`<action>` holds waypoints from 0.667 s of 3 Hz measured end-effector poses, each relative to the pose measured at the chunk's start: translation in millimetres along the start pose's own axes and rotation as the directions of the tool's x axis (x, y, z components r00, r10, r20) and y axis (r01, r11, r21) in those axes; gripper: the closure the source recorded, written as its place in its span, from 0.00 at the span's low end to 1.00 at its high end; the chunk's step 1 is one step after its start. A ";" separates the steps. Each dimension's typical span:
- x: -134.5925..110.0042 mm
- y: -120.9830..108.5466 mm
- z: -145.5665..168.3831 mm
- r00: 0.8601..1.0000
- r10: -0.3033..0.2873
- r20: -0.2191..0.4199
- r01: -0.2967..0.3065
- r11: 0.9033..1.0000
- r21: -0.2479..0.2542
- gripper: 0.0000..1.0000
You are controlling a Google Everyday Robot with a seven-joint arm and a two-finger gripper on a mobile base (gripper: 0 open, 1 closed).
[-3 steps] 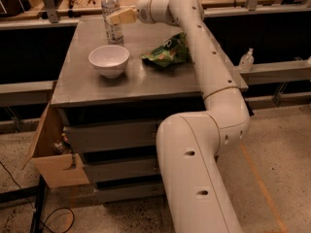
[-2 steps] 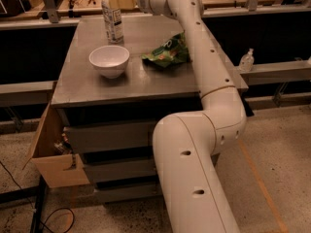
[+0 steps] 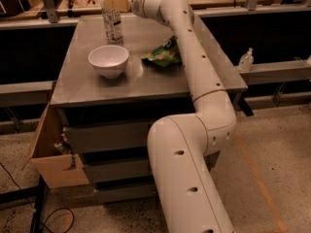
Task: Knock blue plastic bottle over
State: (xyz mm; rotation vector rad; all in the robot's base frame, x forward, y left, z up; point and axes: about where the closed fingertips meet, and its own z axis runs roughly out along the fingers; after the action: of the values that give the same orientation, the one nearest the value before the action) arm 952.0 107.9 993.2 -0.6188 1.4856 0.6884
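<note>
- The slim clear plastic water bottle (image 3: 112, 25) with the white label stands straight up on the grey metal table (image 3: 146, 84). It is near the far edge, toward the far left corner as the camera sees it.
- Its long side points up and down, so it is tall and thin and should tip with a small push.
- The tan end effector (image 3: 116, 4) on the long white robot arm (image 3: 194, 72) is high up at the top of the bottle. It looks to be touching the top or just beside it, on the side nearer the far right corner.
- I cannot tell if the end effector is spread or pressed together.
- The bottle lies toward the left edge from the end effector, so I think a push that way, high on the bottle, would knock it over.
- The round white bowl (image 3: 109, 59) sits just in front of the bottle, toward the near edge. A crumpled green snack bag (image 3: 163, 55) lies near the middle of the table.
- The bottle is not yet knocked over.
</note>
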 end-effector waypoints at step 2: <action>24.2 3.8 2.0 0.993 -0.007 -0.115 0.008 1.000 0.006 0.00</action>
State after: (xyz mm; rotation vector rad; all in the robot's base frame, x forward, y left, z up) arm 949.8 112.7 969.2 -0.6680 1.5902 0.6507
